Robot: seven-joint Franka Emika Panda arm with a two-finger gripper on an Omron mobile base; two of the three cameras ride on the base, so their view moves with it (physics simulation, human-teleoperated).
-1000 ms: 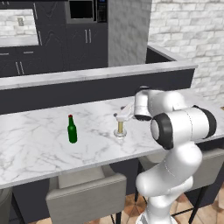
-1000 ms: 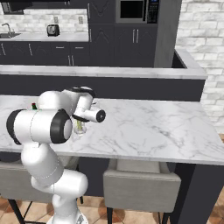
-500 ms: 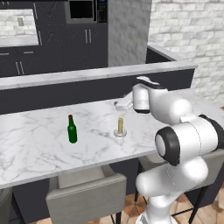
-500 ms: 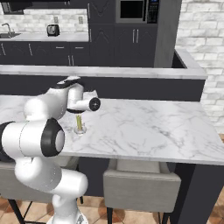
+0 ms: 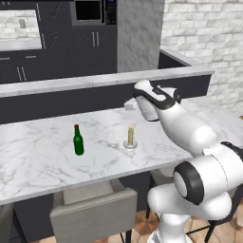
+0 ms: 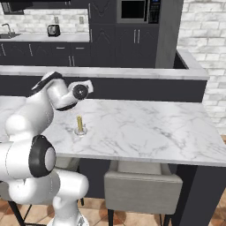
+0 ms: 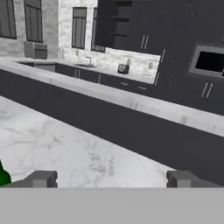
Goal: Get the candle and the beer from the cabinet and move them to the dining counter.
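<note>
The beer (image 5: 78, 141), a dark-green bottle with a red cap, stands upright on the white marble dining counter (image 5: 33, 156). To its right, the pale-yellow candle (image 5: 130, 137) stands in its small round holder, seen from the other side as the candle (image 6: 80, 124). My gripper (image 5: 129, 105) hangs open above and behind the candle, close to the dark back ledge, touching nothing. In the hand view the fingertips (image 7: 41, 178) stand wide apart with only marble between them, and a sliver of the green beer (image 7: 3, 176) shows at the left edge. I cannot pick out the cabinet among the dark units at the back.
A raised dark ledge (image 5: 95, 83) with a marble cap runs along the counter's far side. Beige stools (image 5: 90, 213) (image 6: 141, 185) sit under the near edge. A brick wall (image 5: 209, 42) closes the right. A toaster (image 6: 54, 30) stands on the far worktop.
The gripper, which stood around the candle a second ago, has lifted off and drawn back toward the ledge. The candle and the beer have stayed where they stood.
</note>
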